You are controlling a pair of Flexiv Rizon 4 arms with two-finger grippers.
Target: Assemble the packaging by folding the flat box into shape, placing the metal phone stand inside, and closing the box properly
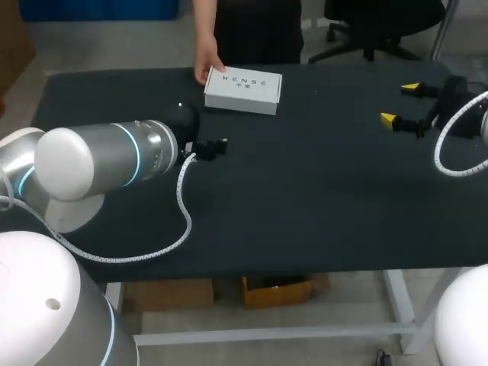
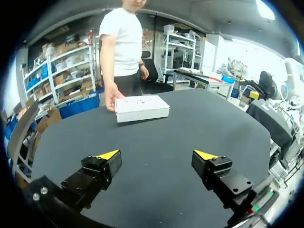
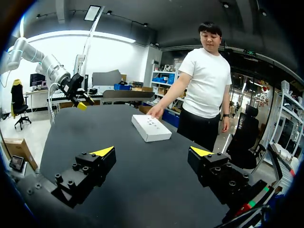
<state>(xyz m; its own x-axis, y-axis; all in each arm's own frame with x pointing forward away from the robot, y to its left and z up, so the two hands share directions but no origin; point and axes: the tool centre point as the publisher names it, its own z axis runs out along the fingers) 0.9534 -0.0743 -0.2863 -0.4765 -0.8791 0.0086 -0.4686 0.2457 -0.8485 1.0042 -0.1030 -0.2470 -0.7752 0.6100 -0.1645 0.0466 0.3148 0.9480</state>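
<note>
Left end effector [image 2: 156,154] agape; hand [image 1: 207,65] at seemingly closed box [image 1: 242,90].

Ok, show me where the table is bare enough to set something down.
Bare: the wide middle of the table between the left gripper and right gripper, nearer than the white box. Crowded: the far edge, where a person's hand is at the box.

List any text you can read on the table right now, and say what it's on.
On the box lid: two short rows of dark print, too blurred to read in any view.
On the left claw, the right claw and the table: no text shows.
</note>
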